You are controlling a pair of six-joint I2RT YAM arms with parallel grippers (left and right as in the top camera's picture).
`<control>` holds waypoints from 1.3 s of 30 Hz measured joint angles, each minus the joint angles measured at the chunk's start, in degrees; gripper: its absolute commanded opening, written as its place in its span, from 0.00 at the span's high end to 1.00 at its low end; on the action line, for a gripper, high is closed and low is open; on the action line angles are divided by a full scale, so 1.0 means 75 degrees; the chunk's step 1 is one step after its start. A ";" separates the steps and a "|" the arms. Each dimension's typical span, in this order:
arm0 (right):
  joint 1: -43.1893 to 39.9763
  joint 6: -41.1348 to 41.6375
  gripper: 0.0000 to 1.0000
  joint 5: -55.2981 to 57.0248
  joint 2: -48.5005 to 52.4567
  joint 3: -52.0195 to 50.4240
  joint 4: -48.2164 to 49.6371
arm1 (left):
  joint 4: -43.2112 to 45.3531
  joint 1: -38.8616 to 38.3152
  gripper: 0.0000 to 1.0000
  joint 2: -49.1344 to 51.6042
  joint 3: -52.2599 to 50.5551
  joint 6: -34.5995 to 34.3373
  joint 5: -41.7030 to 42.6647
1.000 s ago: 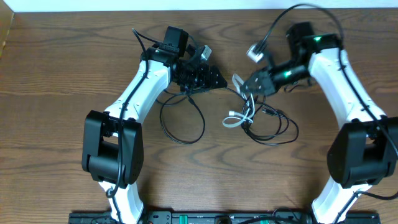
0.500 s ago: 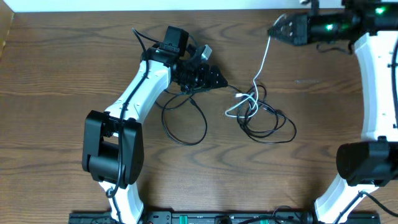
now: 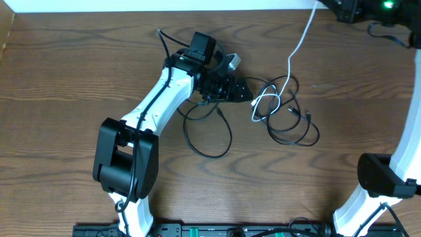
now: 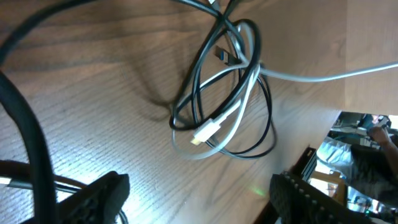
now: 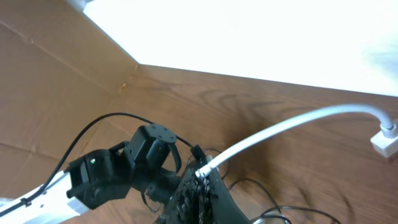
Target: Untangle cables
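The white cable (image 3: 293, 58) runs from my right gripper (image 3: 334, 6), high at the far right edge, down into a tangle of black cables (image 3: 297, 129) at mid table. My right gripper (image 5: 202, 186) is shut on the white cable (image 5: 292, 127), whose plug (image 5: 385, 142) hangs past the jaws. My left gripper (image 3: 242, 91) sits low just left of the tangle. In the left wrist view its jaws (image 4: 199, 199) are wide open, with the tangle (image 4: 214, 81) and a white plug (image 4: 205, 132) ahead. Another black cable loop (image 3: 212, 139) lies under the left arm.
The white wall (image 3: 164, 5) borders the table's far edge. A cardboard panel (image 5: 56, 93) stands at the left. The left arm (image 5: 118, 171) shows in the right wrist view. A black equipment bar (image 3: 217, 230) runs along the front edge.
My right gripper has risen and moved to the far right corner, pulling the white cable out long. The tangle has slid right. My left gripper has moved right after it.
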 measured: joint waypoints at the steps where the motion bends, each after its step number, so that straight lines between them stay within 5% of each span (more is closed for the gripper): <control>1: -0.0038 0.0003 0.99 0.0055 -0.0029 0.0114 -0.0146 | 0.0050 -0.0029 0.20 0.0000 -0.0003 0.0035 -0.0006; 14: 0.0017 -0.0122 0.99 0.0178 -0.0044 0.0169 -0.0871 | 0.1373 -0.1209 0.21 0.0221 -0.0009 0.0189 -0.1929; 20: 0.0017 -0.0195 0.99 0.0178 -0.0044 0.0169 -0.0985 | 0.1513 -0.1527 0.36 0.0921 -0.0012 -0.0259 -0.3048; 21: 0.0017 -0.0210 0.99 0.0178 -0.0044 0.0169 -0.0997 | 0.1591 -0.1542 0.41 0.0968 -0.0012 -0.0332 -0.3197; 22: 0.0017 -0.0239 0.99 0.0181 -0.0044 0.0169 -0.1017 | 0.1679 -0.1547 0.67 0.1026 -0.0012 -0.0408 -0.3314; 25: 0.0017 -0.0309 0.99 0.0259 -0.0044 0.0169 -0.1131 | 0.1778 -0.1545 0.92 0.1186 -0.0012 -0.0592 -0.3695; 32: 0.0017 -0.0335 0.99 0.0938 -0.0044 0.0169 -0.1469 | 0.0816 -0.1262 0.92 0.1014 -0.0012 -0.0644 -0.4538; 39: 0.0015 -0.0323 0.99 0.1408 -0.0044 0.0169 -0.1594 | -0.0187 -0.0350 0.93 -0.1134 -0.0015 -0.0460 -0.4663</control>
